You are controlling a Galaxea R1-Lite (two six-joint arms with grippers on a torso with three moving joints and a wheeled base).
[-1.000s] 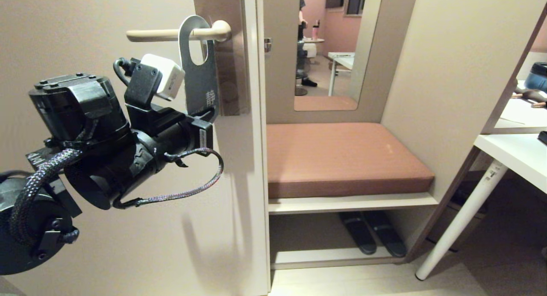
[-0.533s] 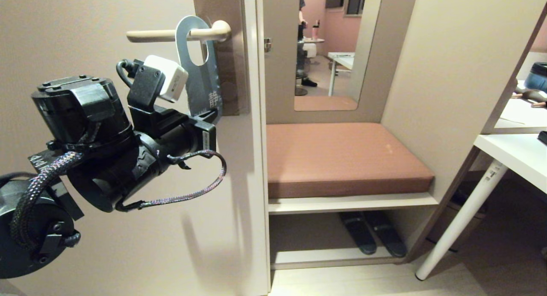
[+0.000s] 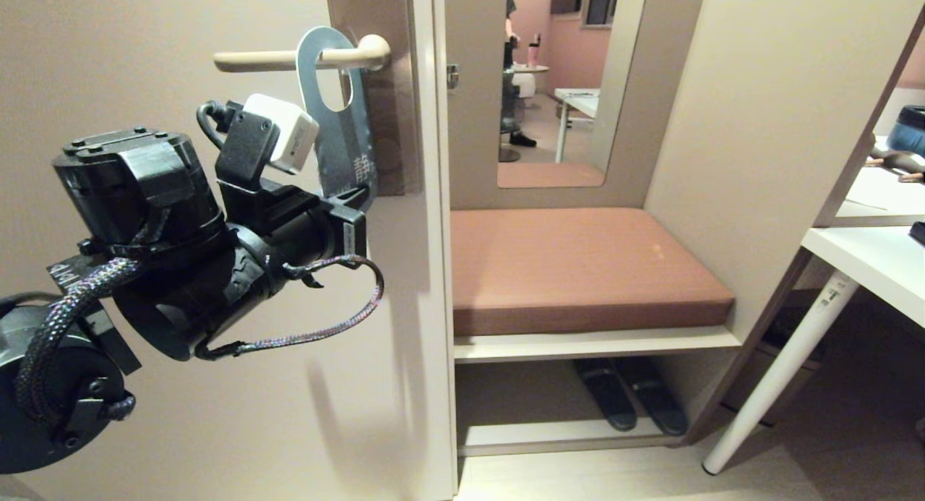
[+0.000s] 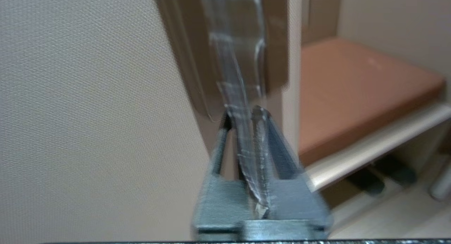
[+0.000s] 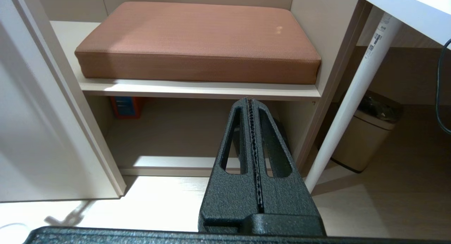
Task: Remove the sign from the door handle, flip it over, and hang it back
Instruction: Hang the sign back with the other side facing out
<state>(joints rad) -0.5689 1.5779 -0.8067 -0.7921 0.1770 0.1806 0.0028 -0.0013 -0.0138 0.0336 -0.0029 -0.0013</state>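
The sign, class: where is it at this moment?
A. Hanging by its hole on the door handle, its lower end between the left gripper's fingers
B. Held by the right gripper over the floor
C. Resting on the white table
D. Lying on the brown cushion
A: the sign hangs by its hole on the door handle, its lower end between the left gripper's fingers.

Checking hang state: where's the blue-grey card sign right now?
In the head view, upper left: the blue-grey card sign hangs by its hole on the cream lever door handle, against the brown backplate, its bottom end between the left gripper fingers.
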